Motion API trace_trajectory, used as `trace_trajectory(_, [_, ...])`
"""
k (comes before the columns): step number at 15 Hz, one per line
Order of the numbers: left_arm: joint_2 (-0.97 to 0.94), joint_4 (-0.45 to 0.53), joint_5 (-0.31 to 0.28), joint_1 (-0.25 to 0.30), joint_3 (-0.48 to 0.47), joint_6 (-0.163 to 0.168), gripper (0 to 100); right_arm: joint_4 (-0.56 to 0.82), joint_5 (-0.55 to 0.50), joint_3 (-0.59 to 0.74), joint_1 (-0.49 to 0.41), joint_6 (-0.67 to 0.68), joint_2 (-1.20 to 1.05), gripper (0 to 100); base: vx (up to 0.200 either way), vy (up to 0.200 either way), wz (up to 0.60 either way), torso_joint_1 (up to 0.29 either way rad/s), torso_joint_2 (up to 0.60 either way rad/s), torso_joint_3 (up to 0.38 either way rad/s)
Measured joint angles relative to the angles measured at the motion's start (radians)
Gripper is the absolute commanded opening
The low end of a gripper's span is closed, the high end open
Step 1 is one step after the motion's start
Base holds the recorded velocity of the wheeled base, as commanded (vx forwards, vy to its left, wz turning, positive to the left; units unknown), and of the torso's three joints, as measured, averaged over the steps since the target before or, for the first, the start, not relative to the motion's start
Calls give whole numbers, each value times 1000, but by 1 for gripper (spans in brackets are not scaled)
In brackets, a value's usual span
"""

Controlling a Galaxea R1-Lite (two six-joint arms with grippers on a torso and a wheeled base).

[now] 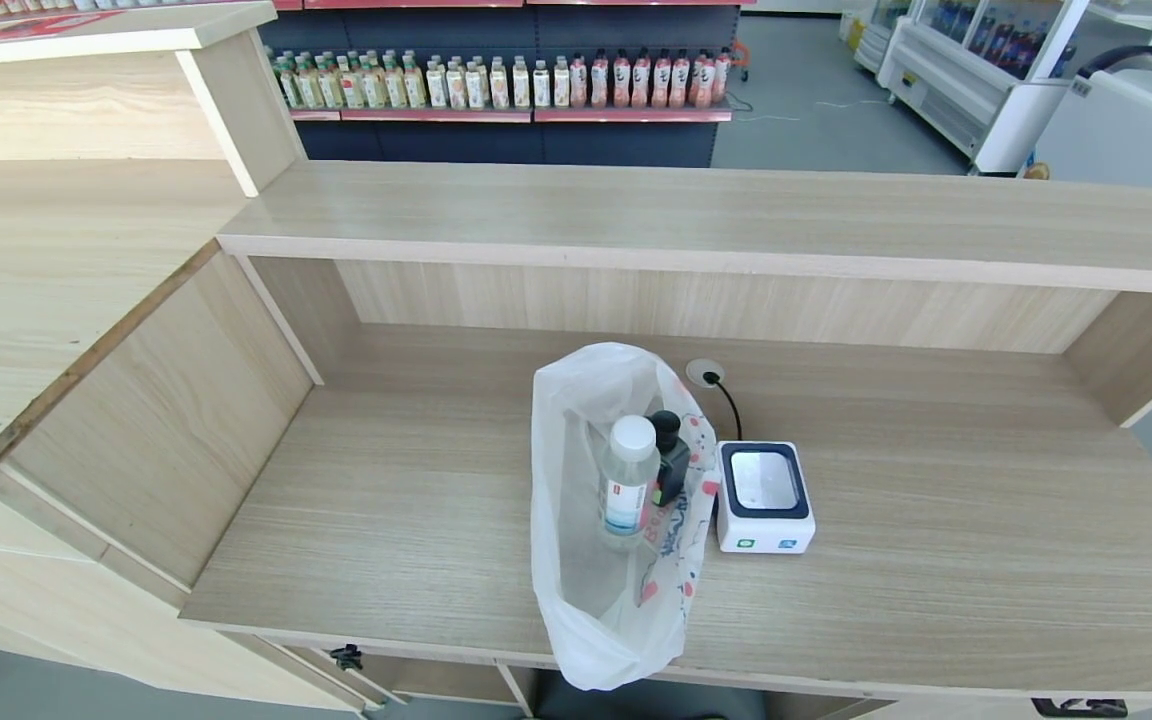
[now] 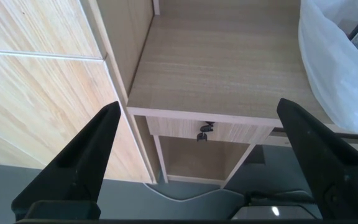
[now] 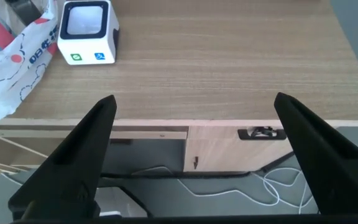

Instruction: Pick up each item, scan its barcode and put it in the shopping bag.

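Note:
A white plastic shopping bag (image 1: 586, 560) stands open on the wooden counter (image 1: 936, 540), its front side hanging over the front edge. Inside it stand a clear water bottle (image 1: 628, 480) with a white cap and a dark bottle (image 1: 671, 455) behind it. A white barcode scanner (image 1: 764, 495) with a dark-framed window sits just right of the bag, also seen as the scanner (image 3: 86, 31) beside the bag (image 3: 8, 68). My left gripper (image 2: 197, 155) hangs open near the counter's front left edge, the bag (image 2: 337, 62) off to one side. My right gripper (image 3: 194, 155) is open near the front right edge.
A black cable (image 1: 726, 400) runs from the scanner to a round grommet at the back. A raised shelf (image 1: 736, 215) spans the counter's rear and a wooden side wall (image 1: 166, 420) closes the left. Drawers with locks (image 3: 263, 132) sit under the counter. Store shelves of bottles stand behind.

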Motion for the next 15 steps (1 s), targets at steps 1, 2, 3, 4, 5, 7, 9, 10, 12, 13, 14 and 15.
trace_trajectory(1, [0, 0, 0, 0, 0, 1, 100, 0, 0, 0, 0, 0, 0, 100, 0, 0, 0, 0, 0, 0])
trace_trajectory(2, [0, 0, 0, 0, 0, 2, 100, 0, 0, 0, 0, 0, 0, 100, 0, -200, 0, 2, 2, 2])
trace_trajectory(3, [0, 0, 0, 0, 0, 2, 100, 0, 0, 0, 0, 0, 0, 100, 0, -200, 0, -2, -7, 7])
trace_trajectory(4, [0, 0, 0, 0, 0, 4, 100, 0, 0, 0, 0, -1, 0, 100, 0, -200, 0, 2, 7, -2])
trace_trajectory(5, [0, 0, 0, 0, 0, 4, 100, 0, 0, 0, 0, -1, 0, 100, 0, -200, 0, 2, 2, -2])
trace_trajectory(7, [0, 0, 0, 0, 0, 5, 100, 0, 0, 0, 1, -1, 0, 100, 0, -200, 0, 5, -2, 5])
trace_trajectory(9, [0, 0, 0, 0, 0, 6, 100, 1, 0, 0, 0, -2, 0, 100, 0, -200, 0, 0, 5, 0])
trace_trajectory(10, [0, 0, 0, 2, 0, 6, 100, 1, 0, 0, 1, -3, 0, 100, 0, -200, 0, -2, 2, 7])
trace_trajectory(12, [0, 0, 0, 0, 0, 6, 100, 1, 0, 0, 1, -2, 0, 100, 0, -200, 0, 2, 0, -2])
trace_trajectory(13, [0, 0, 0, 0, 0, 6, 100, 1, 0, 0, 1, -1, 0, 100, 0, -200, 0, -2, 2, 7])
trace_trajectory(14, [0, 0, 0, 0, 0, 6, 100, 1, 0, 0, 1, -1, 0, 100, 0, -200, 0, 2, -2, 2])
trace_trajectory(15, [0, 0, 0, 0, 0, 6, 100, 1, 0, 0, 1, -1, 0, 100, 0, 0, 0, 0, 0, 0])
